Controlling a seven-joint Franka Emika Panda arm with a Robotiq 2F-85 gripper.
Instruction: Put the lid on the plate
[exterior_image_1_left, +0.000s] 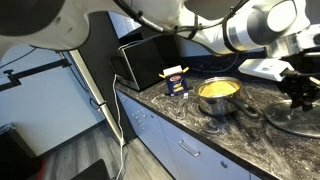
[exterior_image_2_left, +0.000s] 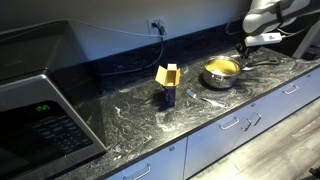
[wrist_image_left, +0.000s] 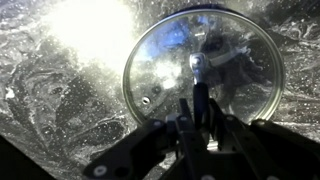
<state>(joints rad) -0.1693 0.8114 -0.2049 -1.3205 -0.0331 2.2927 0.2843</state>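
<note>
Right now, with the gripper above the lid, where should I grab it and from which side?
Take the black bar handle across the middle of the lid, coming straight down from above. The lid lies flat on the counter, handle up; its rim sits against the stone and the glass is too wide, so the handle is likely the only hold.

Marbled countertop (exterior_image_2_left: 130, 110), blue-grey cabinets (exterior_image_2_left: 215, 137), perhaps wooden floor (exterior_image_1_left: 70, 160).

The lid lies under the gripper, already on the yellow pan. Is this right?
Not quite. The lid lies under the gripper, but on the counter, as the wrist view shows; in an exterior view the pan stands uncovered.
</note>
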